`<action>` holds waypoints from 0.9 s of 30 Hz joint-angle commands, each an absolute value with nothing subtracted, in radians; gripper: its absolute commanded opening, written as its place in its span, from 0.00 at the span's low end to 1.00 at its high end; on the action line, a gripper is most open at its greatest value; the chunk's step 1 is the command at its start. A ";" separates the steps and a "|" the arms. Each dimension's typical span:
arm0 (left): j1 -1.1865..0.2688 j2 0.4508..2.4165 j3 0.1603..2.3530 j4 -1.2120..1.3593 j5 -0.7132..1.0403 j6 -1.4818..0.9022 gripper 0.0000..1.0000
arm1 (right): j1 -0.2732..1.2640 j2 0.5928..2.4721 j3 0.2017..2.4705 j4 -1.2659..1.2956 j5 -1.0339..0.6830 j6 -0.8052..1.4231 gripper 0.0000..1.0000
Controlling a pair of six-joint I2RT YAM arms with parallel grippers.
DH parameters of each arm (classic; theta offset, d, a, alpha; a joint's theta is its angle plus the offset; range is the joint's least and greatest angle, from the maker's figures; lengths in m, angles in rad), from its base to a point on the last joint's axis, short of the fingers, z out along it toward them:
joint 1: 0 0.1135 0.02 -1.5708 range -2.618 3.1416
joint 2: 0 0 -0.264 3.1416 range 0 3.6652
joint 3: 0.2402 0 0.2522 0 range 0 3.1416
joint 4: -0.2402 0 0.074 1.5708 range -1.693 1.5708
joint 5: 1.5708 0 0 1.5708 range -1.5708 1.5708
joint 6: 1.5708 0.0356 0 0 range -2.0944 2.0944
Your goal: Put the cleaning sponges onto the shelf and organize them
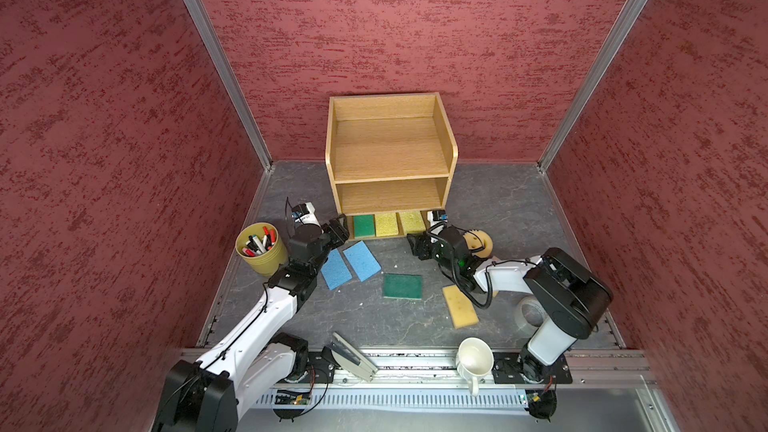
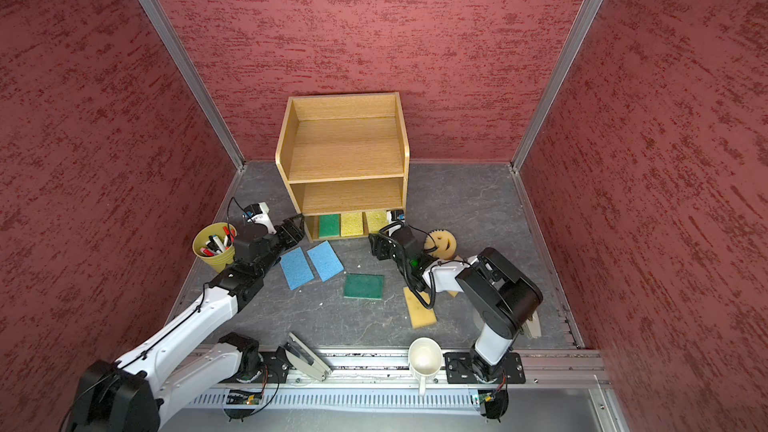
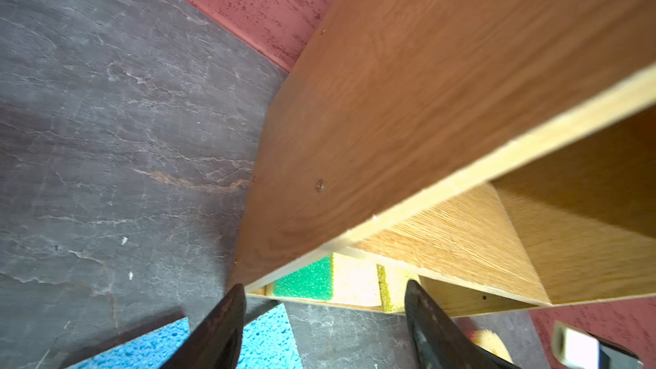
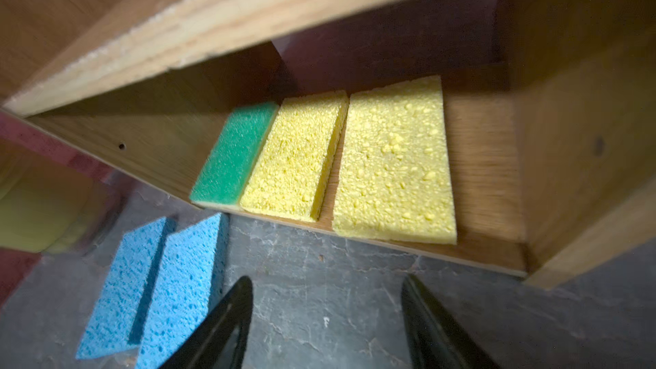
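The top and middle tiers of the shelf [image 1: 390,147] stand open at the front and carry nothing, so the way in is wide. The bottom tier is low: a green sponge [image 4: 232,157], a yellow sponge [image 4: 294,161] and a second yellow sponge [image 4: 394,168] fill most of it, and only a narrow bare strip is free beside the right side panel. On the tabletop [image 1: 386,326], two blue sponges [image 1: 361,260] lie just before the shelf's left end and a second green sponge [image 1: 402,285] farther out; before the yellow sponges the tabletop is bare. The pen cup [image 1: 266,261] blocks the far left, the smiley sponge [image 2: 444,245] the right.
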State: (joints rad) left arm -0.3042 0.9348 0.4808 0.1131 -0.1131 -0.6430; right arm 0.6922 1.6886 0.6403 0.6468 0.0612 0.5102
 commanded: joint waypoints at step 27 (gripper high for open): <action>-0.319 0.794 0.377 0.037 -0.093 -0.677 0.72 | 0.710 1.810 0.743 0.687 0.329 0.574 0.99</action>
State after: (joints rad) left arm -0.3164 0.7876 0.3889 0.0353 -0.1047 -0.6697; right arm 0.6994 1.8050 0.7136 0.6891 0.2150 0.6266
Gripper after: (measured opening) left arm 0.718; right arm 0.988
